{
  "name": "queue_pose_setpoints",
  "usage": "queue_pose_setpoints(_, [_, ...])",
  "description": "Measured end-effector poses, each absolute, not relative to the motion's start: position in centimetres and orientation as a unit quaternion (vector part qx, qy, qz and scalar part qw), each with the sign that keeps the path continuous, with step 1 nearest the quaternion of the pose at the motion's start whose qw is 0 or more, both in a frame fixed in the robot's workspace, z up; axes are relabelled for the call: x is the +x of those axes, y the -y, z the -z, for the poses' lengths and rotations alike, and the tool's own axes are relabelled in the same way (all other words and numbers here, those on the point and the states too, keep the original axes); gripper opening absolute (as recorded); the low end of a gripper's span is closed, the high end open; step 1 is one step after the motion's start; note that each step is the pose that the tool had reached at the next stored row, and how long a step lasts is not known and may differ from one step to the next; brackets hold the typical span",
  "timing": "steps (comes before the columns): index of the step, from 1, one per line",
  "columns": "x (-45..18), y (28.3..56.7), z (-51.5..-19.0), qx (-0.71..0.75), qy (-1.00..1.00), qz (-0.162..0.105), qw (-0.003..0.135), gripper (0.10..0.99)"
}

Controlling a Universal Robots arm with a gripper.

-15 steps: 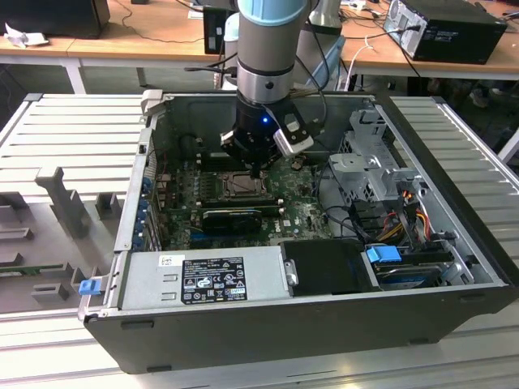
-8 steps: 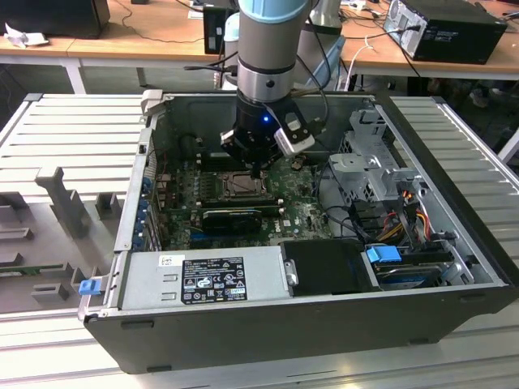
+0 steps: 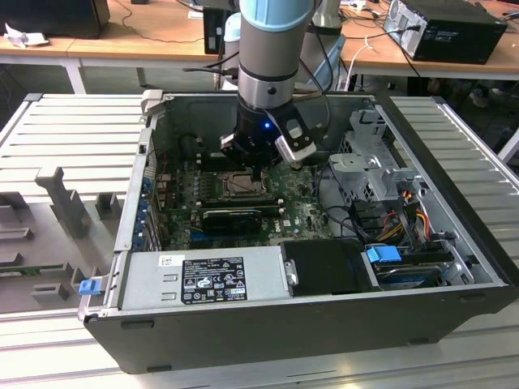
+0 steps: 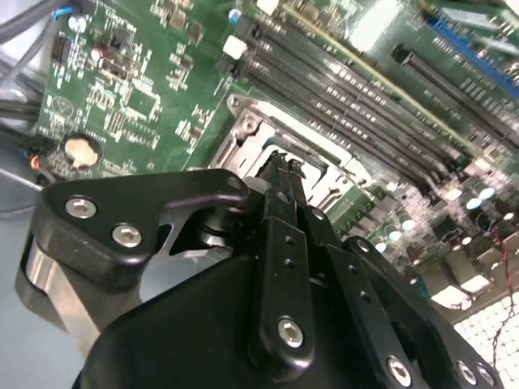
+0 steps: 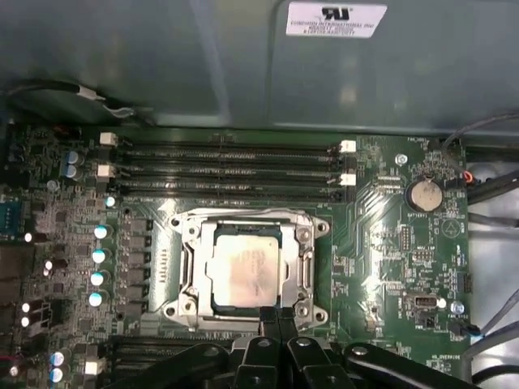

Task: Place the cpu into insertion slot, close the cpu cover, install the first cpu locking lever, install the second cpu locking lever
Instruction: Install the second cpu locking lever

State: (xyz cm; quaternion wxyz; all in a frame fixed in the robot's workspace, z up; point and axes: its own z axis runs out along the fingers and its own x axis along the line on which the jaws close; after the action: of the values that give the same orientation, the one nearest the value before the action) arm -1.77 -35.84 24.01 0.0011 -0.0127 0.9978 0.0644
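While the hand (image 5: 277, 318) is seen with its fingertips (image 4: 282, 174) pressed together and nothing pinched between them, it is held low over the edge of the insertion slot (image 5: 247, 271). The cpu (image 5: 243, 271) is seen lying flat inside that slot, its pale metal face framed by the cpu cover (image 5: 306, 263), which is folded down around it. Beyond the socket, four long black memory slots (image 5: 227, 168) are laid in parallel rows on the green motherboard (image 5: 389, 267). In the exterior view, the hand (image 3: 258, 172) is lowered into the open computer case (image 3: 454, 243), which is set on a ribbed grey desk (image 3: 73, 138).
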Motion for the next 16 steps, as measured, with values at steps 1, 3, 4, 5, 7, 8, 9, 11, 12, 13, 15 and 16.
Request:
queue_pose_setpoints(1, [-1.8, 36.0, -24.0, -0.013, -0.998, -0.068, 0.001, 0.106])
queue_pose_setpoints(3, [-1.8, 37.1, -23.7, -0.015, -0.997, -0.069, 0.001, 0.106])
queue_pose_setpoints(4, [-1.9, 37.3, -23.6, -0.017, -0.997, -0.070, 0.001, 0.106])
queue_pose_setpoints(5, [-1.9, 37.4, -23.6, -0.018, -0.997, -0.071, 0.001, 0.106])
queue_pose_setpoints(7, [-2.2, 37.8, -23.6, -0.018, -0.997, -0.077, 0.001, 0.106])
queue_pose_setpoints(8, [-2.4, 37.9, -23.6, -0.018, -0.997, -0.080, 0.001, 0.106])
queue_pose_setpoints(9, [-2.6, 38.0, -23.6, -0.018, -0.997, -0.081, 0.001, 0.106])
queue_pose_setpoints(11, [-3.0, 38.2, -23.6, -0.018, -0.996, -0.082, 0.001, 0.106])
queue_pose_setpoints(12, [-3.4, 38.3, -23.6, -0.018, -0.996, -0.082, 0.001, 0.106])
queue_pose_setpoints(13, [-3.8, 38.4, -23.6, -0.018, -0.996, -0.083, 0.001, 0.106])
queue_pose_setpoints(15, [-5.0, 38.4, -23.4, -0.018, -0.996, -0.085, 0.001, 0.106])
queue_pose_setpoints(16, [-5.1, 38.5, -23.1, -0.018, -0.996, -0.085, 0.001, 0.106])
